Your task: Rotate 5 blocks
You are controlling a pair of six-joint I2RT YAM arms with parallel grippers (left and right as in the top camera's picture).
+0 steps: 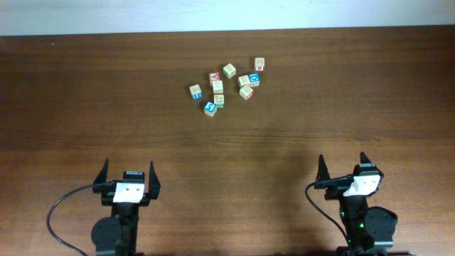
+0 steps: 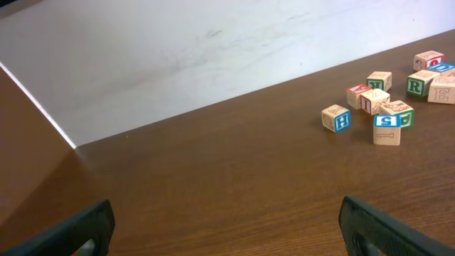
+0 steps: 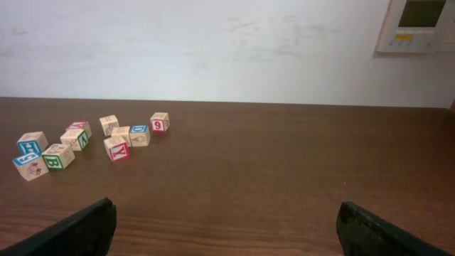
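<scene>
start of the job, i judged: left claw (image 1: pixel 129 171) and right claw (image 1: pixel 343 165) gaped empty, so reaching the blocks (image 1: pixel 217 86) came next.

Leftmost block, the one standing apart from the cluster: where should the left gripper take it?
Probably grip the leftmost block by two opposite side faces, left gripper coming straight down: it sits flat, bare table all round, so the open jaws fit.

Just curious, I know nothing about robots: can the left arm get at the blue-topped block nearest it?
Probably yes. Its pincer is open, and only bare table lies between it and that block. Whether it stretches that far is unsure.
</scene>
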